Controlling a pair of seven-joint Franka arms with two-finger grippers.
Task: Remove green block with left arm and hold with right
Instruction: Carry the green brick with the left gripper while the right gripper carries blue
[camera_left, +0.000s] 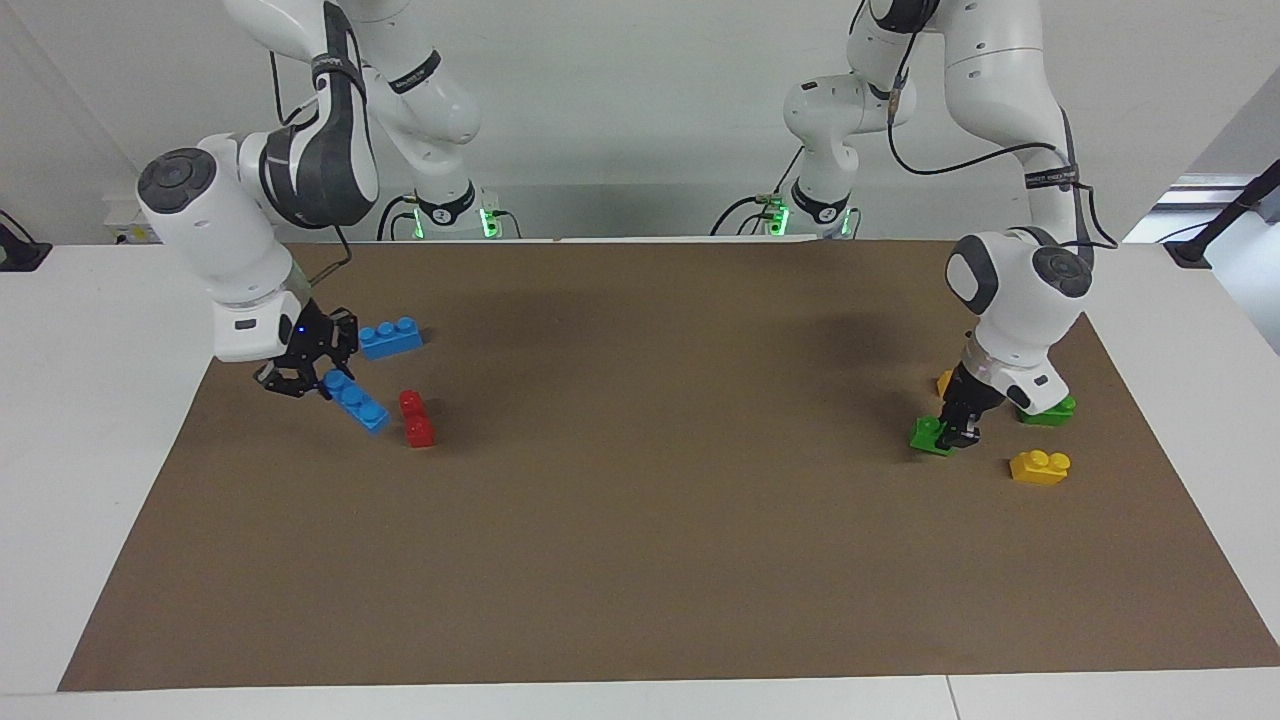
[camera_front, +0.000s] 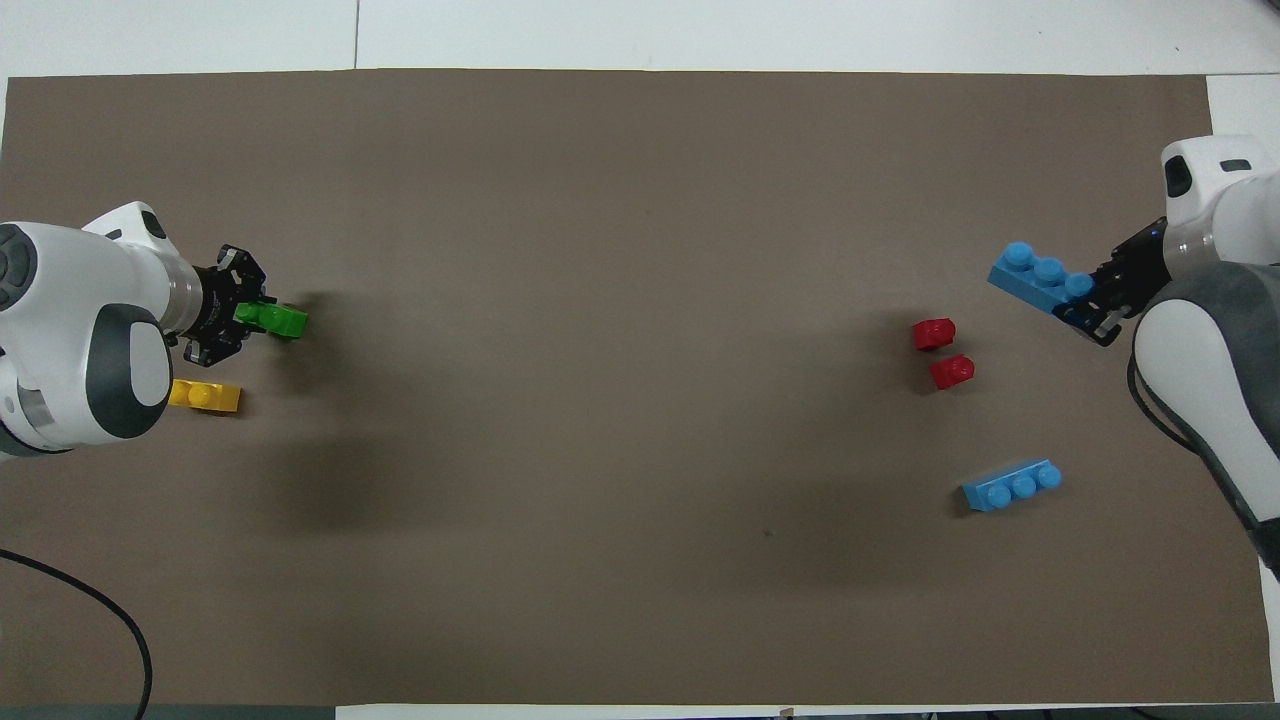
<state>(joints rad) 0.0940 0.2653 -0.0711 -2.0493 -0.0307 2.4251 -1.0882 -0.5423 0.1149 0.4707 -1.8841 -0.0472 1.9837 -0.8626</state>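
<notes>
Facing view
Green bricks: two. The green block (camera_left: 930, 435) is clamped in the left gripper (camera_left: 957, 432) low over the brown mat (camera_left: 640, 560); the second green brick (camera_left: 1050, 410) sits on the mat, nearer to the robots than the yellow brick (camera_left: 1040, 467) and partly covered by the left arm's wrist.
Yellow bricks: one whole, plus a sliver of another yellow piece (camera_left: 944, 382) behind the left wrist, too hidden to identify.
Blue bricks: two. The held blue brick (camera_left: 354, 401) hangs tilted from the right gripper (camera_left: 300, 375), whose fingers are closed on one end of it; the loose blue brick (camera_left: 390, 337) lies nearer to the robots than the red bricks (camera_left: 416, 418).
Red bricks: two, in a row.
Hard to make out: whether the green block touches the mat.

Overhead view
Green bricks: one, the green block (camera_front: 272, 320), its end pinched in the left gripper (camera_front: 240, 317), farther from the robots than the yellow brick (camera_front: 205, 396). The second green one is hidden under the left arm.
Yellow bricks: one.
Blue bricks: two, the held blue brick (camera_front: 1040, 281) in the right gripper (camera_front: 1092, 300), the loose blue brick (camera_front: 1011, 485) nearer to the robots than the red bricks (camera_front: 942, 352).
Red bricks: two, here with a small gap visible between them.
Cut off: both arms by the frame edges.
</notes>
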